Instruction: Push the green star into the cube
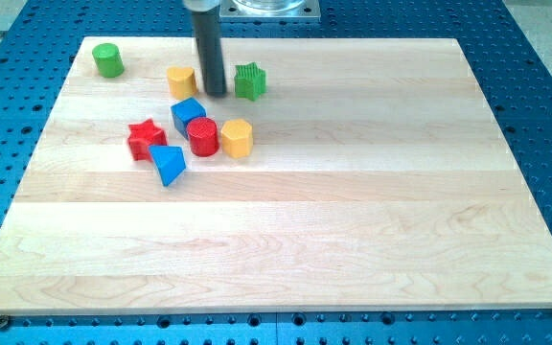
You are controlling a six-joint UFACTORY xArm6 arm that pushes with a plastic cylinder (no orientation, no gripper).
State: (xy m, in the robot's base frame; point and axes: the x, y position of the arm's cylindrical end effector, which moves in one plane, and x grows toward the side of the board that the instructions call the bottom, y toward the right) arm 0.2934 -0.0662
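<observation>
my tip just left of green star, blue cube below

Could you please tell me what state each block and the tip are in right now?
Tip: down on the board, between the yellow block and green star.
Green star: upright, right of the tip, apart from the blue cube.
Blue cube: touching the red cylinder.
Red cylinder: upright, beside the yellow hexagon.
Yellow hexagon: upright.
Yellow block: upright.
Red star: upright.
Blue wedge: beside the red star.
Green cylinder: upright, alone.
</observation>
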